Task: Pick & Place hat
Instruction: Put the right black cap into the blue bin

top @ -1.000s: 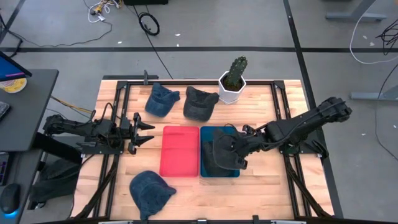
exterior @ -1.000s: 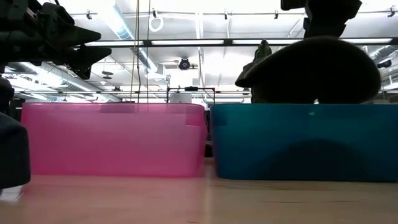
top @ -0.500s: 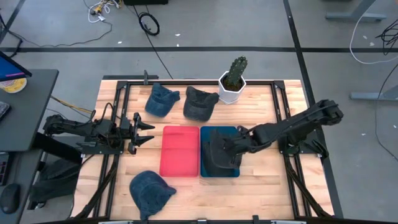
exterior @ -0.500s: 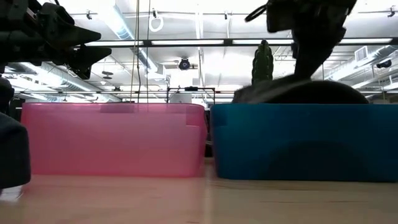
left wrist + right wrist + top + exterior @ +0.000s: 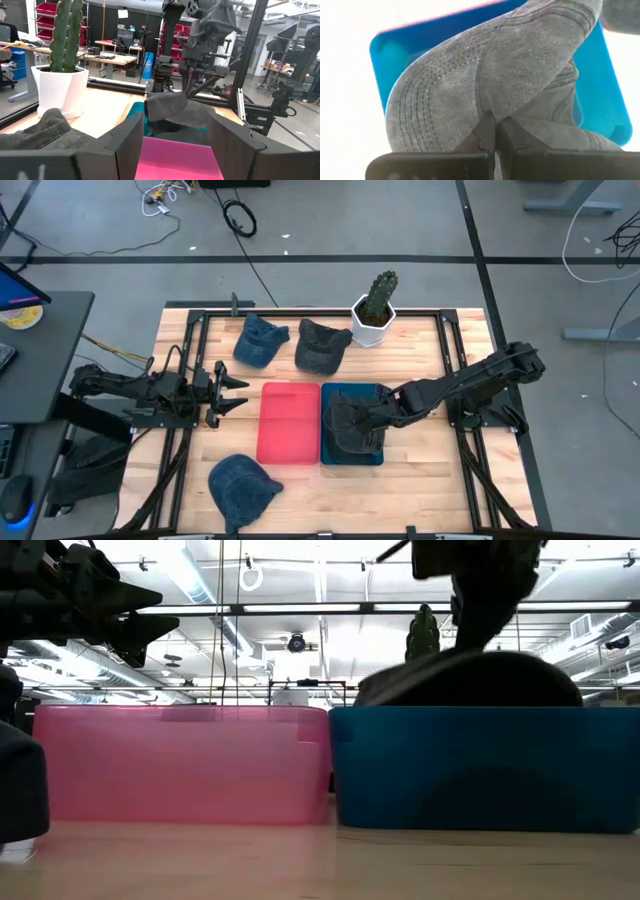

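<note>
A dark grey denim hat [image 5: 347, 430] sits in the blue bin [image 5: 330, 392], and its crown [image 5: 495, 680] rises above the bin's rim in the low view. My right gripper [image 5: 372, 417] reaches over the bin from the table's right and is shut on this hat [image 5: 485, 75]. My left gripper [image 5: 236, 385] hovers open left of the pink bin [image 5: 290, 423], which shows between its fingers in the left wrist view [image 5: 175, 147]. Two more hats, one blue [image 5: 258, 340] and one dark grey [image 5: 320, 346], lie near the far edge. Another blue hat [image 5: 243, 486] lies near the near edge. My right gripper pinches a fold of the hat's crown [image 5: 492, 117] between its two fingers [image 5: 485, 137], next to a stitched seam. The fingers come slanting down from the table's right. The hat rests in the blue bin.
A cactus in a white pot [image 5: 375, 308] stands at the far edge, behind the blue bin. The pink bin and the blue bin stand side by side at mid-table. Black frame rails [image 5: 190, 430] run along both sides of the table.
My right gripper has moved down and toward the table's left, keeping its hold. The hat has moved down with it, lower into the blue bin. In the low view the blue bin has slid a little toward the pink bin.
</note>
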Controlling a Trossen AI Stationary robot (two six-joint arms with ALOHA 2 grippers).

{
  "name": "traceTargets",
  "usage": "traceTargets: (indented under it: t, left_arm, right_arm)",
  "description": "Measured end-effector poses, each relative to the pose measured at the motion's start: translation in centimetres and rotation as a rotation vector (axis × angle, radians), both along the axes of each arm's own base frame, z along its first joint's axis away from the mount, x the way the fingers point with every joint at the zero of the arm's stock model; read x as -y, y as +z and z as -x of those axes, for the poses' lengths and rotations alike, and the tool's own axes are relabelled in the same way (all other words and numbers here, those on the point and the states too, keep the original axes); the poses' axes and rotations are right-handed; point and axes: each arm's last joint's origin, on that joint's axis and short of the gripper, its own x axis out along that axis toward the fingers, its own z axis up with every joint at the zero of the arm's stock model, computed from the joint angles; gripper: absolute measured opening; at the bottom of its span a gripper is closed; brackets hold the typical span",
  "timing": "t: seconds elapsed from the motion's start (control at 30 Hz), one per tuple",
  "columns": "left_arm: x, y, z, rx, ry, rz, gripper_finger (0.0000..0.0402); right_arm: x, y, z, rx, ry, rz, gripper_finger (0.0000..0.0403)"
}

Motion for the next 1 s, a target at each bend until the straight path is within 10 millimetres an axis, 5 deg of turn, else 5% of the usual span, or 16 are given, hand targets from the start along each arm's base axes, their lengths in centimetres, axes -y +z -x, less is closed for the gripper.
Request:
traceTargets:
  t: [0.17,0.43,1.0]
  left_arm:
    - [0.0,0.0,0.0,0.000,0.000,0.000,0.0220]
    - [0.0,0.0,0.0,0.000,0.000,0.000,0.0220]
    - [0.0,0.0,0.0,0.000,0.000,0.000,0.0220]
  right_arm:
    - [0.0,1.1,-0.2,0.025,-0.003,-0.001,0.0000]
    - [0.2,-1.3,-1.2,-0.021,-0.014,0.013,0.0000]
    - [2.3,-3.0,-1.8,-0.020,0.015,-0.050,0.0000]
